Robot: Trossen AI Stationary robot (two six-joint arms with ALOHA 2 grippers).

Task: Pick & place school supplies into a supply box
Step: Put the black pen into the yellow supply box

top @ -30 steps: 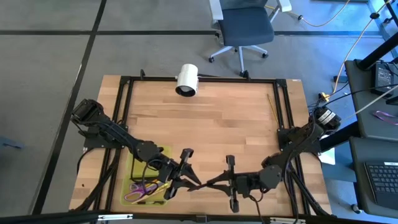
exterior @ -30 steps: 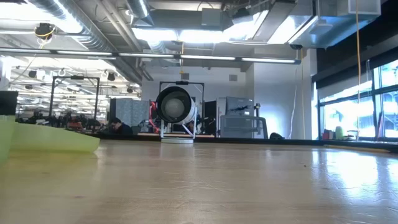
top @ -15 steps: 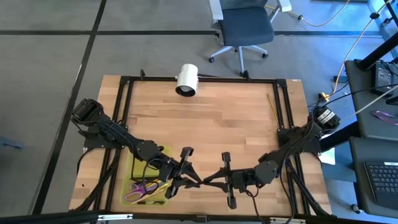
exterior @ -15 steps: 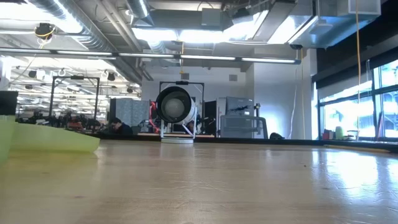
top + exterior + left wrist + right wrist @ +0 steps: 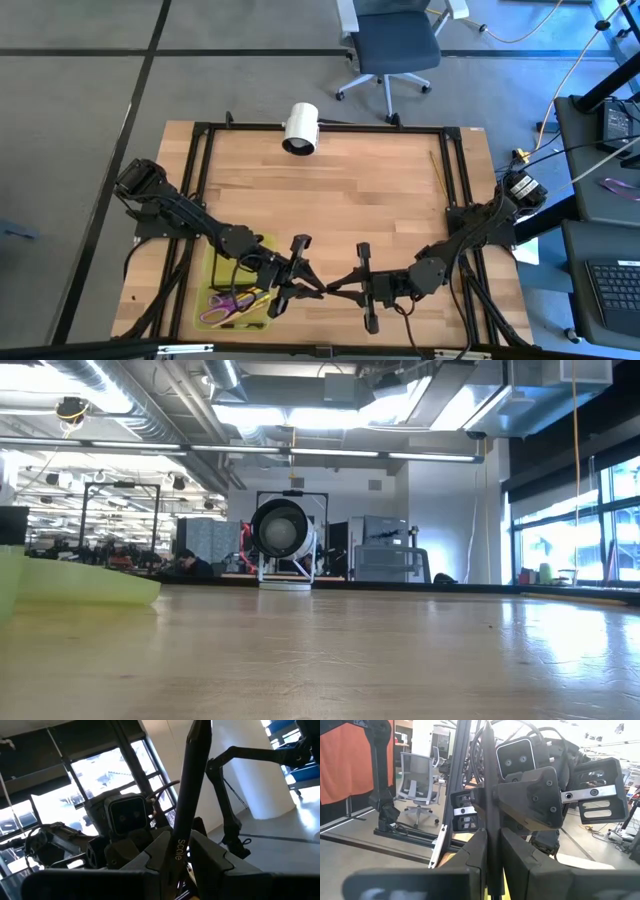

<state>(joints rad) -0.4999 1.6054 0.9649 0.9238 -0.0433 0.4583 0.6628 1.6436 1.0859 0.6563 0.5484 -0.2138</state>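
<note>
- High view: a wooden table inside a black frame stands on grey floor, with an office chair beyond its far edge and a white cylinder lying at that edge.
- Low view: the tabletop runs level toward a bright open workshop with ceiling lights and ducts; the cylinder's round end faces the camera, and a yellow-green edge of the box shows at left.
- Near the front edge, the left gripper and right gripper meet tip to tip over the wood, just right of the box.
- A black pen is pinched between them, both sets of fingers clamped on it; the left wrist view shows it rising lengthwise out of that gripper's fingers, upright between the two arms.
- From above, the pen is seen nearly end-on between the two arms.
- Purple scissors lie in the box's near end with a yellow pencil.
</note>
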